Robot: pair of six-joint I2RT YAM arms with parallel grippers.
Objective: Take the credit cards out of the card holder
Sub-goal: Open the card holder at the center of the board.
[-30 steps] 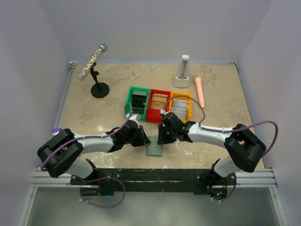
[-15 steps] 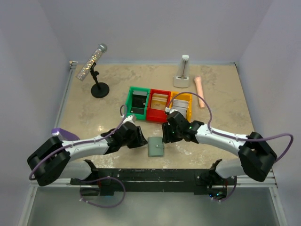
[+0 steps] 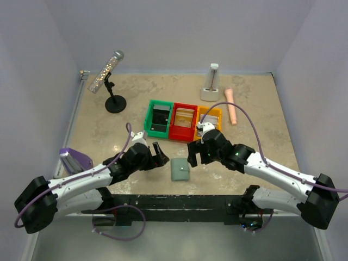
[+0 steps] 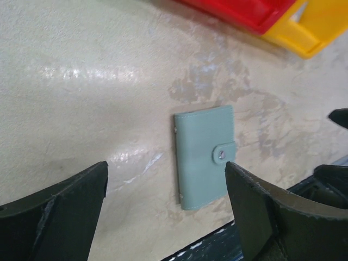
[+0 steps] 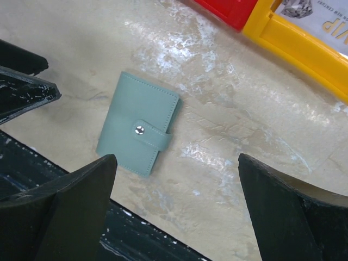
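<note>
The card holder (image 3: pixel 179 169) lies flat on the table near the front edge. It is grey-green and folded shut with its snap tab fastened, as the left wrist view (image 4: pixel 204 157) and the right wrist view (image 5: pixel 138 138) also show. Its inside is hidden, so no credit cards show in it. My left gripper (image 3: pixel 160 155) hovers open just left of it, jaws wide and empty (image 4: pixel 166 166). To its right my right gripper (image 3: pixel 191 155) is open and empty too (image 5: pixel 176 157). Neither touches the holder.
Behind the holder stand a green bin (image 3: pixel 150 111), a red bin (image 3: pixel 175 133) and a yellow bin (image 3: pixel 219 126), each with a flat card inside; a white printed card (image 5: pixel 321 16) lies in the yellow one. Further back are a microphone stand (image 3: pixel 115 102), a white metronome-like thing (image 3: pixel 211 87) and a pink handle (image 3: pixel 231 106). The black base rail (image 3: pixel 174 202) runs along the front.
Both grippers have opened wide and drawn back from the card holder, which they were close around a second ago. It now lies free and flat between them.
</note>
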